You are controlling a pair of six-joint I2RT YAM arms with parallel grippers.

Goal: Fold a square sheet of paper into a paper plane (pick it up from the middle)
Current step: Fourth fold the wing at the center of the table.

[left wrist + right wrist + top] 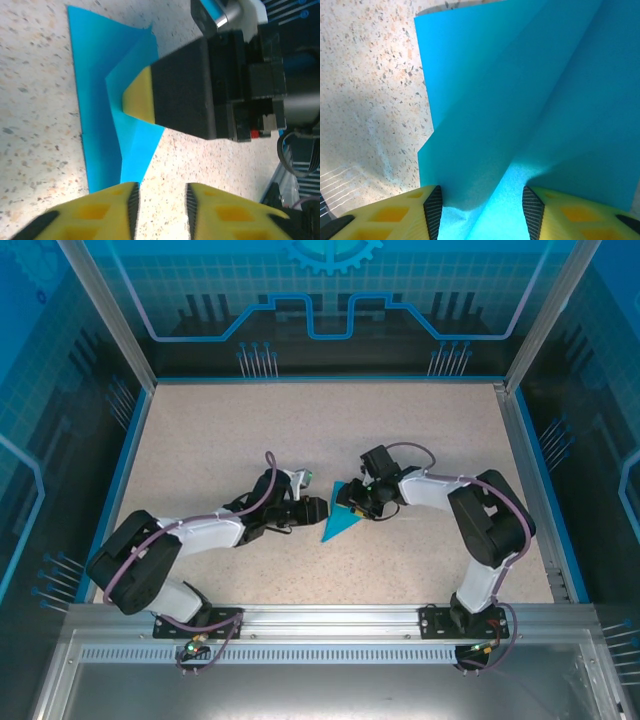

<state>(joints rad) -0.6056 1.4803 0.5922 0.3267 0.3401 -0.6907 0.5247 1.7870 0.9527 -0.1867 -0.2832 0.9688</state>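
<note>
Yellow left fingers (100,215) stand narrowly apart, holding nothing, just short of the near corner of the folded teal sheet of paper (97,90) at mid-tabletop (250,430). Right fingers (385,215) straddle its raised crease, moderately spread. Bare speckled surface stretches beyond to the blue rim (320,379).

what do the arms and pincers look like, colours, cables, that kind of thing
The left arm and right arm have white links, bulky black joints and black base plates. A thin purple cable loops along each. The left pincer and right pincer have yellow fingers with moulded pockets and black ribbed pads.
</note>
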